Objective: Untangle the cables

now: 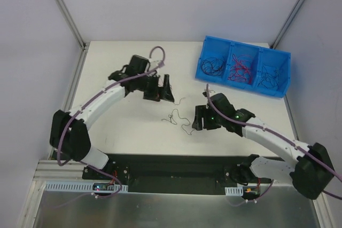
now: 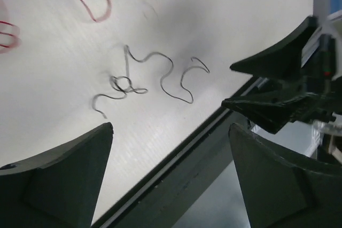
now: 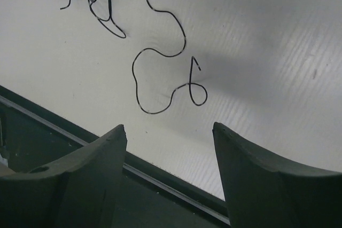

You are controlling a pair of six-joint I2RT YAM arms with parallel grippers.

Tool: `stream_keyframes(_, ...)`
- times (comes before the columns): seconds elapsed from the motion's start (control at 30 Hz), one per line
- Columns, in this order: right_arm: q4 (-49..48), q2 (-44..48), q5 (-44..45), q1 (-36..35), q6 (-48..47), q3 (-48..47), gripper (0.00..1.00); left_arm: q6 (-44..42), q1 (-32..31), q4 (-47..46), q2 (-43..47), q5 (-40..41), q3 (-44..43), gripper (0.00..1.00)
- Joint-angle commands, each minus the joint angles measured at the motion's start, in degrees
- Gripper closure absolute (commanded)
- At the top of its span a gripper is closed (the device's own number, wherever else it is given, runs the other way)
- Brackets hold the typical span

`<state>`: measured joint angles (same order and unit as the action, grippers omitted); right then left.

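One thin black curly cable point(image 1: 175, 117) lies loose on the white table between the two grippers; it also shows as the black cable point(image 2: 155, 76) and the black cable point(image 3: 160, 52), with a small knot at one end. A red cable point(image 2: 91, 4) lies beyond it. My left gripper point(image 2: 171, 127) hangs open above the table with nothing between its fingers, up and left of the black cable in the top view, where it is the left gripper point(image 1: 160, 92). My right gripper point(image 3: 169, 126) is open and empty too, just right of the cable as the right gripper point(image 1: 204, 118).
A blue bin point(image 1: 243, 52) with three compartments sits at the back right; black cables fill its outer compartments and red ones the middle. The table's dark front edge point(image 3: 160, 177) runs close under both grippers. White walls enclose the table.
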<state>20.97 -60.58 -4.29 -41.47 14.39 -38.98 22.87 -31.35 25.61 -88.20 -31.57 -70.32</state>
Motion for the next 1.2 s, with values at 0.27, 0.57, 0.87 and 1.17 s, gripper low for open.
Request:
stream_keyframes(0.27, 3.7, -18.1, 9.4, -9.8, 4.5, -15.2, 0.3, -10.9, 13.4, 10.2, 14.0, 6.0, -8.9, 0.02)
stream_keyframes(0.57, 3.4, -22.4, 11.9, -13.5, 16.8, -16.3, 0.29, -10.2, 13.8, 7.8, 12.6, 9.0, -1.2, 0.04)
stream_keyframes(0.87, 1.2, -29.2, 14.7, -13.6, 25.4, -19.2, 0.29, -10.1, 13.8, 6.5, 15.9, 9.2, 0.8, 0.04)
stream_keyframes(1.17, 2.9, -37.3, 20.5, -14.5, 26.0, -24.8, 0.3, -10.3, 13.8, 6.1, 17.8, 9.4, 1.2, 0.04)
